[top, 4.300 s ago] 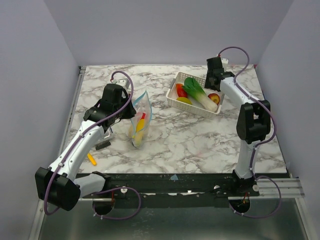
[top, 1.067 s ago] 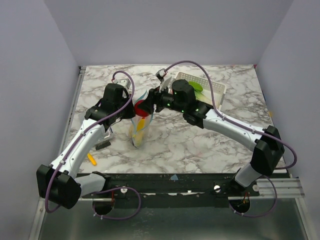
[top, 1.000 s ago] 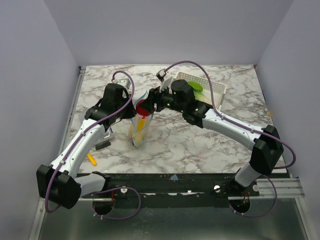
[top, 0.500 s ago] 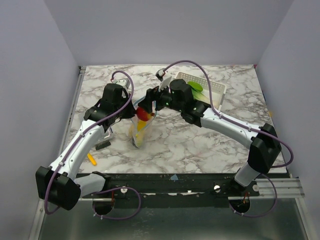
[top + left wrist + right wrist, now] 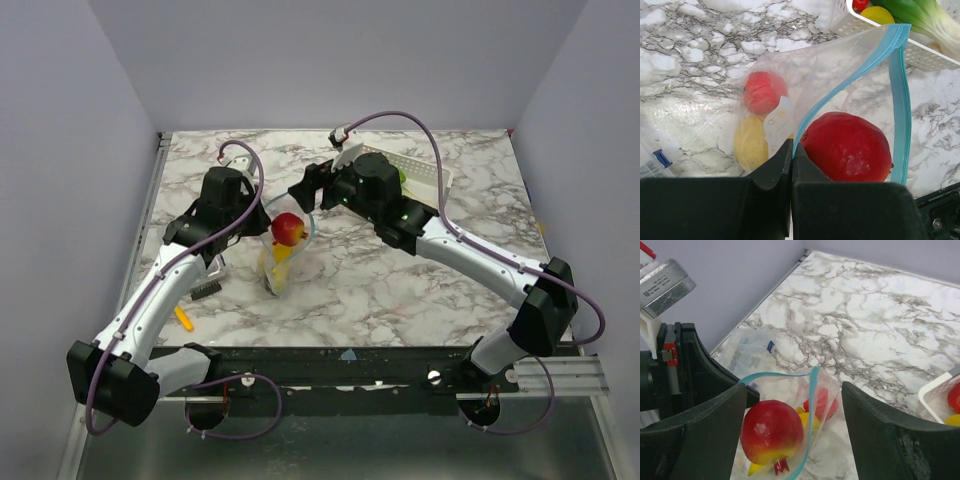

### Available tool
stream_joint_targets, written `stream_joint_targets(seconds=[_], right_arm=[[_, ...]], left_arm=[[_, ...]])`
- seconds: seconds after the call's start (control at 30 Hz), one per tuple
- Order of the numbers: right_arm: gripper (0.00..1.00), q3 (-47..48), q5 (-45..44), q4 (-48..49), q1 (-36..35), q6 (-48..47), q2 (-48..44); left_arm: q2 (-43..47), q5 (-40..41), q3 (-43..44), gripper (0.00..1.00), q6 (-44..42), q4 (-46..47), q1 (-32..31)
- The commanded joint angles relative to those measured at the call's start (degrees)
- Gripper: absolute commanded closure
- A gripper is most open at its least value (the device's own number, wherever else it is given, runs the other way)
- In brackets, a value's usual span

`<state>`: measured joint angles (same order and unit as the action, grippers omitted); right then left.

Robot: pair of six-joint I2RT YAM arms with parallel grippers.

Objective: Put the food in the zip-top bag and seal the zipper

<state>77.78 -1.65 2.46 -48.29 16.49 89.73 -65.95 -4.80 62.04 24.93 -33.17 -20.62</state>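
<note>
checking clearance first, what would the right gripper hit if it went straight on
Probably the glossy red-and-yellow toy fruit in the open mouth of the clear plastic zip-top bag; depth unclear.

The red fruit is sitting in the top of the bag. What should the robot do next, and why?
Probably the right gripper should swing over to the basket for another piece. It is open and empty, the red fruit sits in the mouth of the bag, the left gripper pinches the bag's edge open, and a green vegetable waits in the basket.
</note>
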Motion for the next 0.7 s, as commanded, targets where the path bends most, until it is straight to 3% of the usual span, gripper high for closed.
stream_joint_targets(seconds=[0.0, 0.4, 0.67], right_arm=[[0.21, 1.61, -8.26, -2.26, -0.13, -2.93, -2.30], [0.19, 1.04, -16.17, -6.49, 1.72, -2.15, -2.84], [0.25, 3.89, -16.68, -15.42, 9.86, 6.96, 1.37]], left_arm=[[1.91, -1.18, 2.98, 1.00, 1.00, -1.52, 0.39], [2.84, -4.38, 4.32, 1.00, 3.13, -2.98, 0.37], [1.56, -1.71, 2.48, 1.00, 1.30, -1.79, 0.32]])
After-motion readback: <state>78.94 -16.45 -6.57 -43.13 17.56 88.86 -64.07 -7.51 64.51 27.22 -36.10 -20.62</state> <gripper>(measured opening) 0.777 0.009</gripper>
